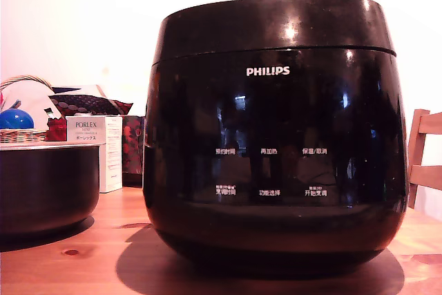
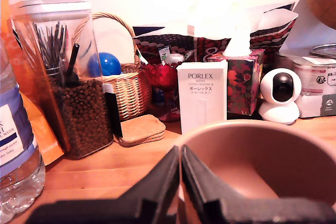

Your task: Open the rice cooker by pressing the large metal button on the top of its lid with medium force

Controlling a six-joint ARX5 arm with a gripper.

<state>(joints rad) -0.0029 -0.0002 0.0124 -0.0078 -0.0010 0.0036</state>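
Observation:
The rice cooker fills the exterior view, glossy black with a white PHILIPS logo and two rows of small white labels. Its lid sits down on the body, with a thin seam between them. The lid's top and the metal button are hidden from this low angle. The cooker does not appear in the wrist view. My gripper shows only in the wrist view, black fingers pressed together with nothing between them. It hovers over the rim of a brown pot. The gripper is out of the exterior view.
A dark pot with a pale rim stands at the exterior view's left. Behind it are a white PORLEX box, a wicker basket and a red patterned tissue box. The wrist view shows a canister, a water bottle, cork coasters and a small white camera.

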